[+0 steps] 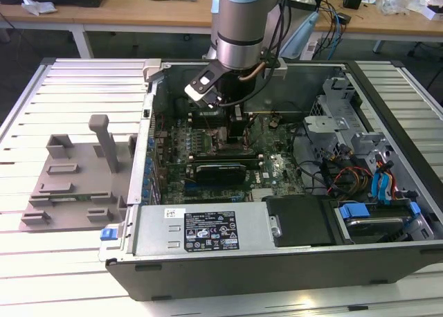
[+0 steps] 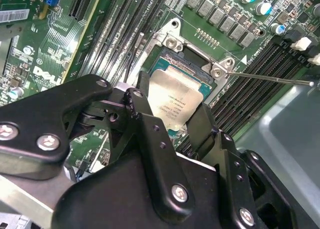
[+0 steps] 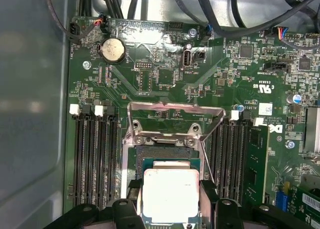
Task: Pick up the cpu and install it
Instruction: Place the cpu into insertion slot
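At the exterior view's left lies one grey tray (image 1: 76, 175). To its right stands one open computer case (image 1: 277, 268), with the one arm (image 1: 242, 26) reaching inside. In the first wrist view the gripper (image 3: 171, 211) clasps the one cpu (image 3: 171, 191) between its two fingers (image 3: 124, 210), at the one socket (image 3: 165, 151), whose metal frame (image 3: 175, 114) stands raised.

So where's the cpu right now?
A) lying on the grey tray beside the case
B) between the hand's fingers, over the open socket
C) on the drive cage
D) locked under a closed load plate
B: in the first wrist view the cpu sits between the fingers of the hand, right over the socket, whose load plate stands raised.
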`<control>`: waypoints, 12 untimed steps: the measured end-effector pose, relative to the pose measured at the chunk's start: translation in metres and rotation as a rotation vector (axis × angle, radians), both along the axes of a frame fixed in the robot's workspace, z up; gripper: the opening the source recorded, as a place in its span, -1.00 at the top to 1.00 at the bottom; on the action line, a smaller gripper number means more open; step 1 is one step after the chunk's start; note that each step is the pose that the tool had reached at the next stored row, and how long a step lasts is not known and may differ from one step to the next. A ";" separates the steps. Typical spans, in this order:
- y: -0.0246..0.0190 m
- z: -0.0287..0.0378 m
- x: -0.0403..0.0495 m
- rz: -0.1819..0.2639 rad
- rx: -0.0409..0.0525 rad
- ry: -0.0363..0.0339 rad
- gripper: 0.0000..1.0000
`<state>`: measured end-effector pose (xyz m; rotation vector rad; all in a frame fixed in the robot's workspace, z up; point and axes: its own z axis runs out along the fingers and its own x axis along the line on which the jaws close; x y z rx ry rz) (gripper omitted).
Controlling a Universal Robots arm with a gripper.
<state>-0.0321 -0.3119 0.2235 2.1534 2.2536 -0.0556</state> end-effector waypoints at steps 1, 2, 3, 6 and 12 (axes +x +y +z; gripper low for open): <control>0.0000 -0.0009 0.0000 0.000 0.0001 -0.0001 -0.09; 0.0000 -0.0017 0.0000 0.000 -0.0001 0.0000 -0.09; 0.0000 -0.0025 0.0000 -0.001 -0.0001 0.0000 -0.09; 0.0003 -0.0048 0.0000 -0.012 -0.0001 0.0000 -0.09; 0.0017 -0.0112 0.0000 -0.028 -0.0001 0.0000 -0.09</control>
